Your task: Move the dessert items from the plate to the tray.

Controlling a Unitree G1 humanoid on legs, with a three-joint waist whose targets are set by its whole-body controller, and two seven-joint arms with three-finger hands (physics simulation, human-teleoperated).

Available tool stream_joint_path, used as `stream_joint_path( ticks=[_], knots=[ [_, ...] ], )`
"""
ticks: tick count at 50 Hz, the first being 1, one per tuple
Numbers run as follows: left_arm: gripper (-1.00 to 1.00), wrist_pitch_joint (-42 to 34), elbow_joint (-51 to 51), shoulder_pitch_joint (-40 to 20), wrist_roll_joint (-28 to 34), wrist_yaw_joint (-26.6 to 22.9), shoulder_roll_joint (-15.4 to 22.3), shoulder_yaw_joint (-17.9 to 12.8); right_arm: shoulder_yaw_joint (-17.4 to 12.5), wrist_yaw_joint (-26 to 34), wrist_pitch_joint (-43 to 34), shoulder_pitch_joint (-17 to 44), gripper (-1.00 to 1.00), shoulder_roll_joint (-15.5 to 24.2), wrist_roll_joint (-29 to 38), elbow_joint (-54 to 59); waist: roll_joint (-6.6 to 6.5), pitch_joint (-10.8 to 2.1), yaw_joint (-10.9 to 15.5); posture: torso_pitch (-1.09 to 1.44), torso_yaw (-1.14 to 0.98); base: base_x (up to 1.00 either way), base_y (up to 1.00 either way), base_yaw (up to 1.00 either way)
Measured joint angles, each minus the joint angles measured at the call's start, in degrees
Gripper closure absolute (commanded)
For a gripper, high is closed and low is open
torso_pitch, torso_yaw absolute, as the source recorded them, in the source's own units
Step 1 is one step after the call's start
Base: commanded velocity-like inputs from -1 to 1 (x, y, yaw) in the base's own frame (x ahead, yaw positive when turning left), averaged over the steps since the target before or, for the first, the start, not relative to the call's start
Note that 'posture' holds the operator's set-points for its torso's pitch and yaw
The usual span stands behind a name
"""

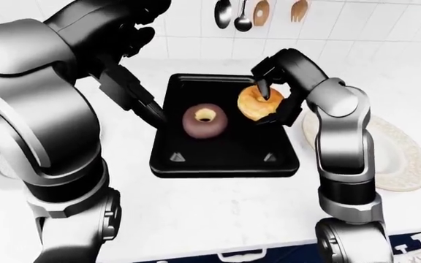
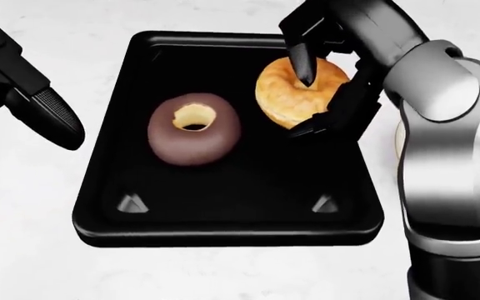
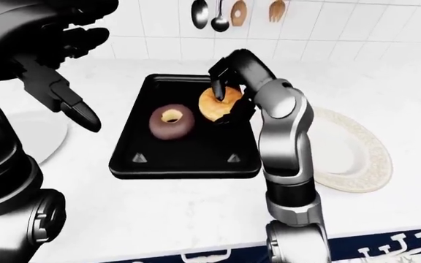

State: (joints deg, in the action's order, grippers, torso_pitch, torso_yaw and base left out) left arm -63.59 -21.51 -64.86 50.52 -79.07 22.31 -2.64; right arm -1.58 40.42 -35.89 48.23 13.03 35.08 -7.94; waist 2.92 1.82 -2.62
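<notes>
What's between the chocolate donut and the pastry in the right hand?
Only bare black tray, per the head view: chocolate donut and the right hand's pastry stay apart.

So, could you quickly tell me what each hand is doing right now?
Left hand: open, holding nothing, beside the tray.
Right hand: closed on the glazed pastry, over the tray.

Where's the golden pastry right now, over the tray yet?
Yes: in the head view the golden pastry sits in the right hand over the tray's upper right part, just right of the chocolate donut.
</notes>
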Motion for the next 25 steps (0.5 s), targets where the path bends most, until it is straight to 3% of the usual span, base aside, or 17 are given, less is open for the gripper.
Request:
stream_joint_path(
  ticks=[11,13,18,25],
  knots=[
    [-1.0,0.47,-0.11,0.77,-0.47,0.6,-0.55,-0.08,1.43,4.53,-1.18,1.63,0.95,-0.6,1.52,3.54,-0.83,0.44,0.05,0.0,-0.08,0.0,0.0,0.0],
    [-1.0,0.56,-0.29,1.15,-0.62,0.83,-0.62,-0.12,1.7,4.59,-0.8,1.91,0.83,-1.0,2.01,4.45,-0.92,0.42,-0.02,0.0,-0.08,0.0,0.0,0.0],
    [-1.0,0.72,-0.16,1.51,-1.33,1.16,-0.55,-0.07,1.72,4.48,0.62,2.13,0.18,-1.82,3.19,5.5,-1.03,0.22,-0.02,0.0,-0.08,0.0,0.0,0.0],
    [-1.0,0.88,-0.11,1.74,-2.16,2.13,-0.11,-0.45,1.91,4.58,1.36,1.66,-0.05,-2.85,3.71,4.93,-0.78,-0.35,-0.15,0.0,-0.08,0.0,0.0,0.0]
  ],
)
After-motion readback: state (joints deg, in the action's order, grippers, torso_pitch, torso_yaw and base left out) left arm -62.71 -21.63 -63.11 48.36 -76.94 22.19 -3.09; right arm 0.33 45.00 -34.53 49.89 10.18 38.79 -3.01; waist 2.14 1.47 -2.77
